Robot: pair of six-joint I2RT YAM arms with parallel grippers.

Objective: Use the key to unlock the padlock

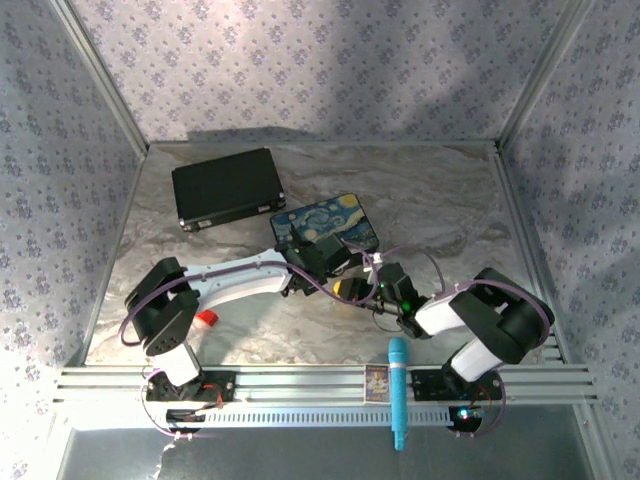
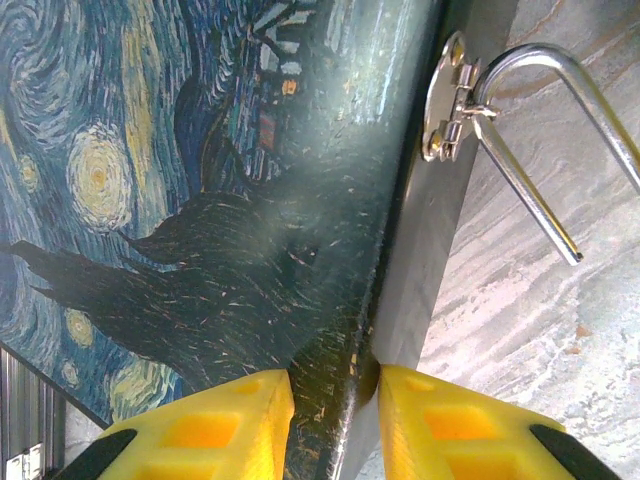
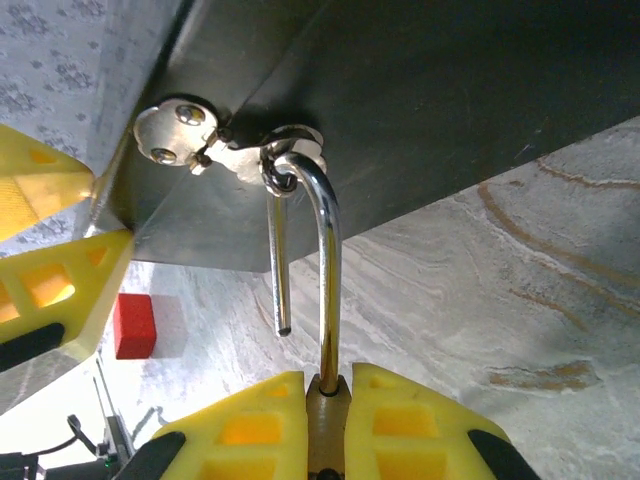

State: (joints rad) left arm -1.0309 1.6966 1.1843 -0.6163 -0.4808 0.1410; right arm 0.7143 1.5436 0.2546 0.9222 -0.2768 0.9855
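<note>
The padlock (image 3: 327, 425) is held in the right tool (image 3: 327, 388); the painted box (image 2: 190, 200) is clamped at its edge by the left tool (image 2: 334, 388).

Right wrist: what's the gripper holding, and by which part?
The right gripper is shut on the padlock, gripping its brass body; the shackle sticks out, hooked through the hasp on the box.

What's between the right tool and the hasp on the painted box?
The padlock's silver shackle, running from the right tool up to the hasp ring it hooks; right wrist view.
</note>
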